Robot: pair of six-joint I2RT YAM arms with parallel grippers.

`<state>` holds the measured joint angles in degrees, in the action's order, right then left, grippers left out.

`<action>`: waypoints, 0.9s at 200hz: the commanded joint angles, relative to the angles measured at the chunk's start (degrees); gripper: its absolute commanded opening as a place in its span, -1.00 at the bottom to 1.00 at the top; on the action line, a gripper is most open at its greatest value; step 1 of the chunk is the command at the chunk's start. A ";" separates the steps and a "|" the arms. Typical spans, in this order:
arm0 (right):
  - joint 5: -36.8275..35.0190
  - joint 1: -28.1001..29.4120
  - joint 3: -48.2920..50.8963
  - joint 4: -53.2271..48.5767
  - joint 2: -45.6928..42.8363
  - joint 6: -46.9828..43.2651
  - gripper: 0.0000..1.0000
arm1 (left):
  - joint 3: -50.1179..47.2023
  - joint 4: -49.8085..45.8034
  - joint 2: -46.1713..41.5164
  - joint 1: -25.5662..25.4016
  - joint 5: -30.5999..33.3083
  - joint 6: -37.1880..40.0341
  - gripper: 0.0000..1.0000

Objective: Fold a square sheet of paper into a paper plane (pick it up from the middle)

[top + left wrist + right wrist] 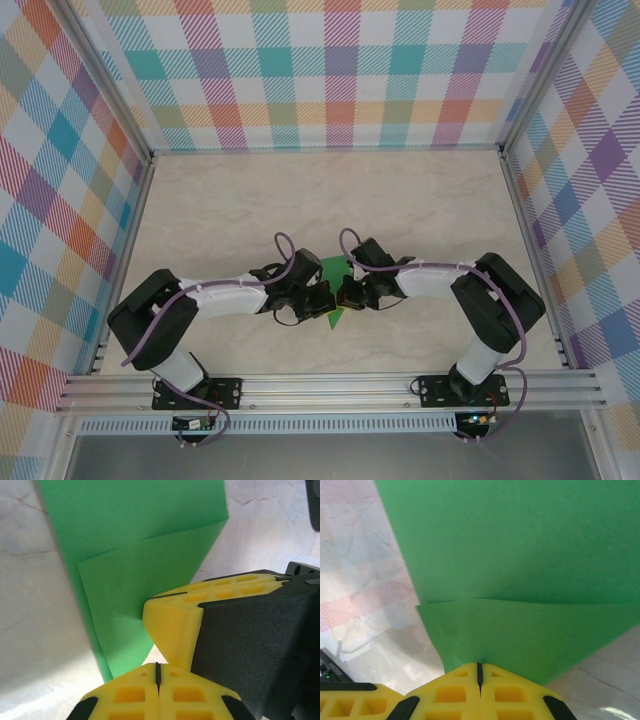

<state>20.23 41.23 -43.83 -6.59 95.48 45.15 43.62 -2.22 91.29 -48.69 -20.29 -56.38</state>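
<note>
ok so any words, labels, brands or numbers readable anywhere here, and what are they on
None can be read.
Green paper: plain, no print.
Checked walls: colour pattern alone, no lettering.
Yellow jaws: bare moulded pads, no marking.
Small board at the left arm's base: any marking is too small to read.

The top camera looks steeply down from the near side over the whole table (200, 220). Both wrist cameras face the same paper (140, 555), very close.
</note>
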 commanded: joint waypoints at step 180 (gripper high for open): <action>3.83 -1.95 4.60 6.37 -2.43 -4.53 -1.00 | 0.10 -1.31 3.68 -1.60 2.36 1.54 -1.00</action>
<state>22.41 39.66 -39.83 -1.69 90.76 42.30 43.64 -2.07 94.45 -49.12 -18.37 -55.92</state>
